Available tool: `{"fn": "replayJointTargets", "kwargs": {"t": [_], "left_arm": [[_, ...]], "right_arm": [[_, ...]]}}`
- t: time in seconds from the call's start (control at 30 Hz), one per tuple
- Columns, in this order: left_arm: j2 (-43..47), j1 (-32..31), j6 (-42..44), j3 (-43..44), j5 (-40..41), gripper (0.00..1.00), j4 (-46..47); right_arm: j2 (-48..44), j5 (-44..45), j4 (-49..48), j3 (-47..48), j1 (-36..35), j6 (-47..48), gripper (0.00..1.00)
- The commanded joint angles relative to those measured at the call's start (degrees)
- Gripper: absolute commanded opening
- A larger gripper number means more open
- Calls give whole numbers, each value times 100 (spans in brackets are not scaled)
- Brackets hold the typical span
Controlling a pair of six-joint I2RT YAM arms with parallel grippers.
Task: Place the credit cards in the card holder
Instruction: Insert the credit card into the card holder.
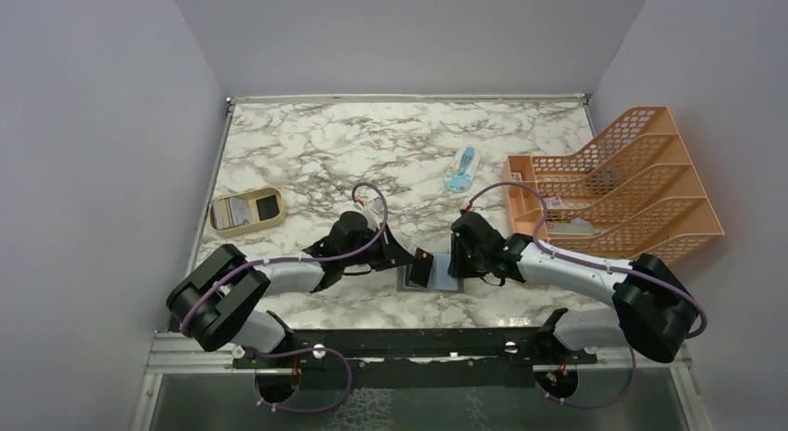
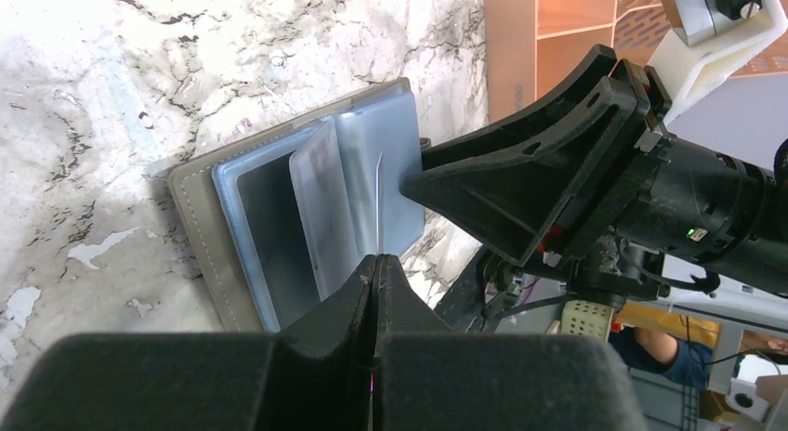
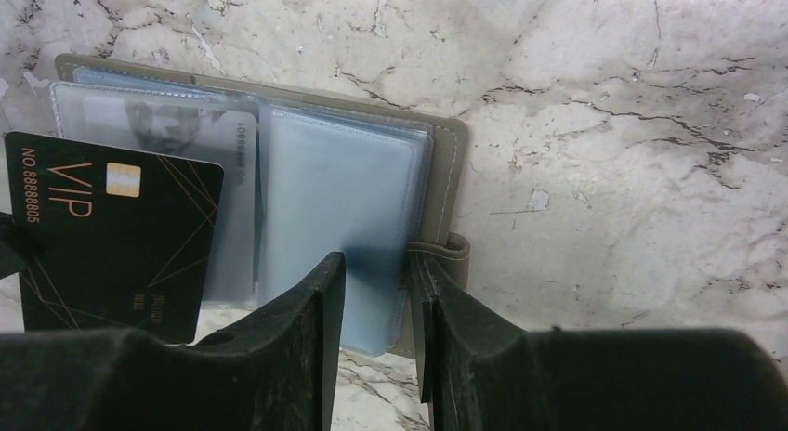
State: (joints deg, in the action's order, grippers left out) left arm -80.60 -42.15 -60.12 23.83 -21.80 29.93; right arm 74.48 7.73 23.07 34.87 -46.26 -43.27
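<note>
The card holder (image 1: 449,282) lies open on the marble near the table's front edge, its pale blue-grey pockets (image 3: 334,199) facing up. My left gripper (image 2: 376,260) is shut on a black VIP credit card (image 3: 111,236), held tilted over the holder's left half; the left wrist view shows that card only as a thin line (image 2: 379,194). A pale credit card (image 3: 186,134) sits inside a clear pocket. My right gripper (image 3: 379,306) stands open, its fingers either side of the right pocket stack's edge, beside the tab clasp (image 3: 455,250).
A tan oval tray (image 1: 246,228) at the left holds a pale card (image 1: 234,211) and a dark one (image 1: 268,206). A light blue-and-white packet (image 1: 460,169) lies mid-table. A large orange mesh file rack (image 1: 618,185) fills the right side.
</note>
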Motion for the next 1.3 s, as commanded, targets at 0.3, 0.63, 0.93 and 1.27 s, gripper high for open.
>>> {"fn": "replayJointTargets", "kwargs": {"t": [0.3, 0.63, 0.93, 1.27], "left_arm": [[-426, -99, -226, -81, 130, 0, 603], [-605, -160, -226, -63, 227, 0, 698], [-765, -178, -241, -27, 230, 0, 770], [-984, -358, -299, 39, 472, 0, 885]], "right_arm": [[-20, -175, -99, -150, 21, -50, 32], [-12, -232, -136, -157, 20, -50, 32], [-8, -358, -226, -201, 21, -85, 32], [-36, -442, -253, -274, 21, -151, 32]]}}
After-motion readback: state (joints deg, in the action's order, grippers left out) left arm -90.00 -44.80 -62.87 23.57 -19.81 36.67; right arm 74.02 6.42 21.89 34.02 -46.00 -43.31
